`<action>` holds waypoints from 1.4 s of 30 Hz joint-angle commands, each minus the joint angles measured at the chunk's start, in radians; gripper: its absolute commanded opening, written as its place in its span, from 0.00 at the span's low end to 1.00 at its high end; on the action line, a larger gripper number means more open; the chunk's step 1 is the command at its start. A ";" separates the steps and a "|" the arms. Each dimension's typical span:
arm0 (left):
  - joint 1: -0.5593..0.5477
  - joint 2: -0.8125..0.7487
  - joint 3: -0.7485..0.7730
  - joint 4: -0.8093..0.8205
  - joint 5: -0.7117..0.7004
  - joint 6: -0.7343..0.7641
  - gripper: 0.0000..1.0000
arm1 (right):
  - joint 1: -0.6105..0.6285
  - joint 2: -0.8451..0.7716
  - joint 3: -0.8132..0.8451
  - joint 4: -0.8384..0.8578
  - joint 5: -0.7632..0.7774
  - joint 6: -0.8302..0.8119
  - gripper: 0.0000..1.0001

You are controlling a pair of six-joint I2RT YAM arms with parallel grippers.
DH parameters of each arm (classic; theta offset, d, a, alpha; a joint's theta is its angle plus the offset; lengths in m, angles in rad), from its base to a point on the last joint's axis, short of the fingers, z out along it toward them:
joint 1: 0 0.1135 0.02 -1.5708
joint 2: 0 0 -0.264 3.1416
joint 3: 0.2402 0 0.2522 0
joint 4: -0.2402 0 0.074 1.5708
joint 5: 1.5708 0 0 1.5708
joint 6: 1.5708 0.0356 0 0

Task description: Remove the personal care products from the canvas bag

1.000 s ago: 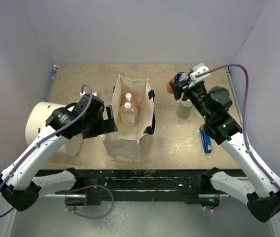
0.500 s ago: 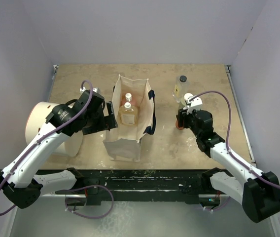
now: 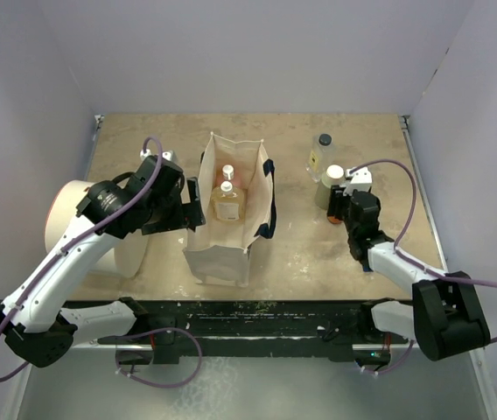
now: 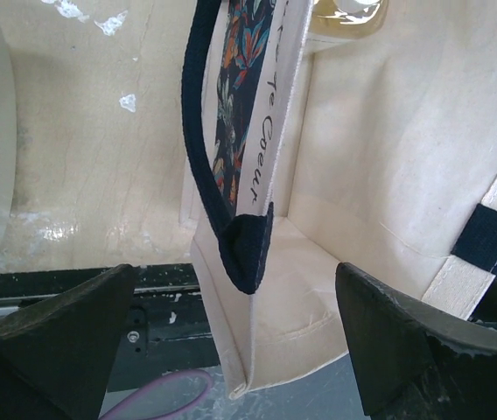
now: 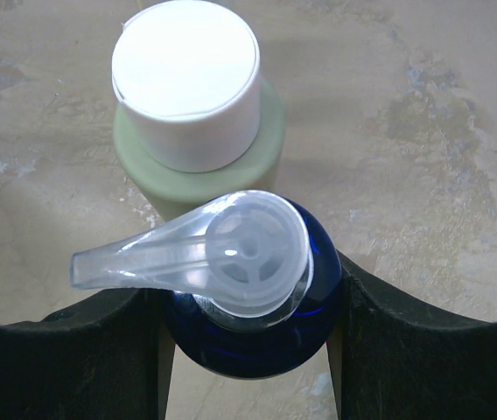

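Right side first: the right gripper (image 3: 343, 208) was clamped around the orange-and-dark-blue pump bottle (image 5: 250, 337), one dark finger (image 5: 82, 354) pressed on each side of its blue body and the clear pump head (image 5: 231, 249) pointing off to the left in the wrist view. That bottle was out of the canvas bag (image 3: 218, 255), well to its right and just in front of the olive-green bottle (image 5: 198, 171) with the wide white cap (image 5: 185, 80); whether the two touched, or whether the held bottle's base met the table (image 3: 143, 144), couldn't be told. Behind the green one stood the clear black-capped bottle (image 3: 322, 154), also out on the tabletop. Over to the left, the left gripper (image 3: 192, 204) was spread wide at the bag's left wall, pinching nothing, and its wrist camera looked down with the cloth edge and the black strap handle (image 4: 203, 149) sitting between the open fingers (image 4: 60, 337). The bag stood upright at mid-table with its mouth open, and inside it were a clear yellowish white-capped bottle (image 3: 227, 204) and, just behind it, a pinkish bottle (image 3: 228, 172). A large white cylinder (image 3: 72, 219) sat beneath that arm.
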 commanded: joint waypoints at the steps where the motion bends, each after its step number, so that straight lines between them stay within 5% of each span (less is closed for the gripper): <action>1: 0.004 0.003 0.045 -0.010 -0.031 0.031 0.99 | -0.003 -0.006 0.084 0.130 0.003 0.000 0.00; 9: 0.004 -0.026 0.033 -0.008 -0.047 0.027 0.99 | -0.003 0.010 0.117 0.065 0.016 0.023 0.00; 15: 0.004 -0.030 0.018 0.015 -0.042 0.020 0.99 | -0.004 0.033 0.146 0.017 0.016 0.037 0.10; 29: 0.004 -0.119 -0.014 0.012 -0.076 -0.067 0.99 | -0.003 0.003 0.138 -0.021 -0.036 0.040 0.67; 42: 0.004 -0.143 -0.091 0.070 -0.001 -0.134 0.99 | -0.003 -0.212 0.107 -0.144 -0.059 0.055 0.98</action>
